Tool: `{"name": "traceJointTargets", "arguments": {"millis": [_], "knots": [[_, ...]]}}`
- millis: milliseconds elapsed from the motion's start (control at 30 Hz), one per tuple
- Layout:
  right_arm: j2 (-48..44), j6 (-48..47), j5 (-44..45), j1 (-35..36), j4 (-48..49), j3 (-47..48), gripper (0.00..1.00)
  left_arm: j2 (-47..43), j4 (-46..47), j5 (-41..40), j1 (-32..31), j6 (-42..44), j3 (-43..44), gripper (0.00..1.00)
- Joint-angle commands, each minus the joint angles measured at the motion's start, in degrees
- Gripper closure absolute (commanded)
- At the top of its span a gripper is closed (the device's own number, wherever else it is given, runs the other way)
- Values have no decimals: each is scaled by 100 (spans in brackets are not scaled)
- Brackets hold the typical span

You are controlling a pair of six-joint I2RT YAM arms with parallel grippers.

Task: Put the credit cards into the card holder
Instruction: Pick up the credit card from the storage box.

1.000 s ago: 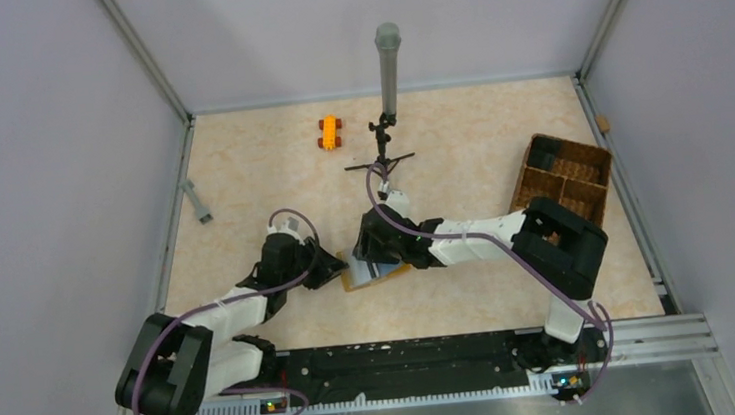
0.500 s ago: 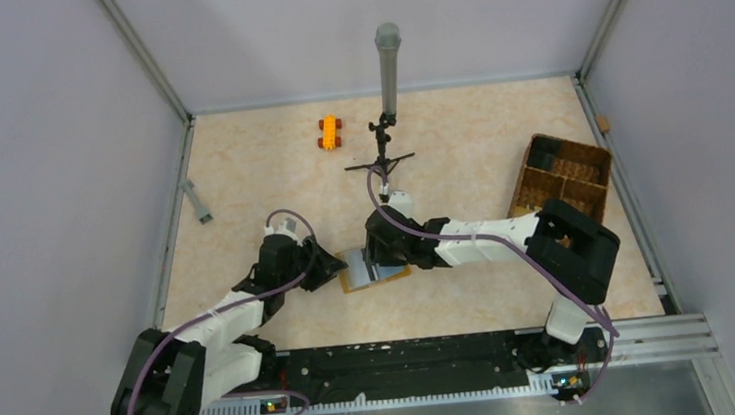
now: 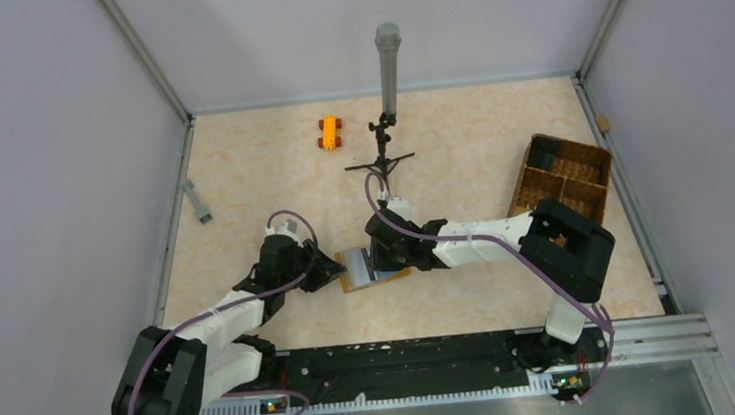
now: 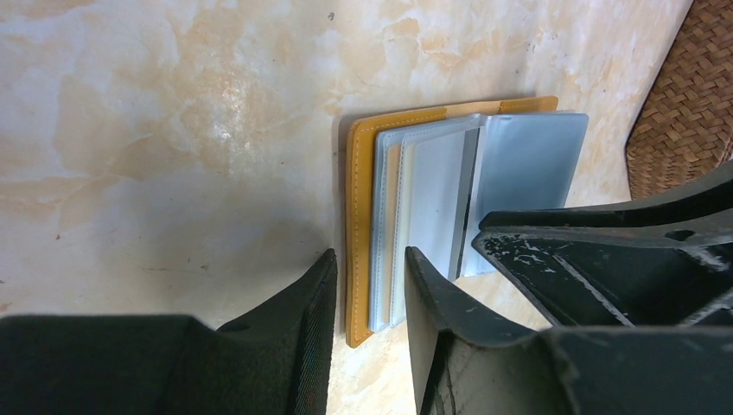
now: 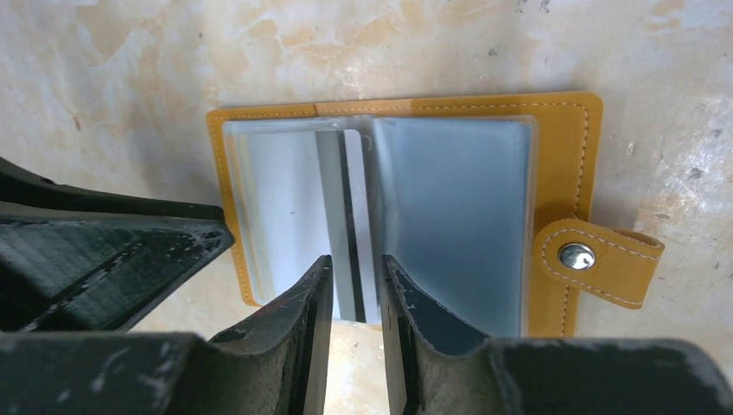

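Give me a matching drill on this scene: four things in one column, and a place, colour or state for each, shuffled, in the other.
Things:
1. toy car
2. wicker basket
3. card holder
4. grey pole

Descriptions:
A. lying open
B. by the right edge of the table
C. standing upright at the far middle
D. orange with red wheels

Pairs: 1-D, 2-B, 3-A, 4-C.
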Motion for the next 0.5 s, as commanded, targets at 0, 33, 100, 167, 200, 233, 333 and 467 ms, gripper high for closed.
{"name": "traceJointTargets", "arguments": {"millis": [0,33,100,167,200,233,333,467], "knots": [[115,-64,120,86,-149,265,73,6,-17,14,-23,59,-22,64],[138,-73,124,81,-158,275,72,12,-13,16,-21,59,-34,64],[199,-76,66,88,-153,289,71,15,-3,29,-20,48,-40,64],[273,-77,-50,90,-68,297,71,12,18,33,-24,42,-49,65],[289,-78,-115,93,-22,292,71,2,26,38,-21,29,-53,65],[302,-84,-171,101,39,288,71,10,30,46,-23,26,-60,65],[307,-89,-277,128,186,314,71,7,56,89,-19,6,-61,65],[362,-103,-428,168,330,432,71,-3,113,134,-23,-41,-82,65]]}}
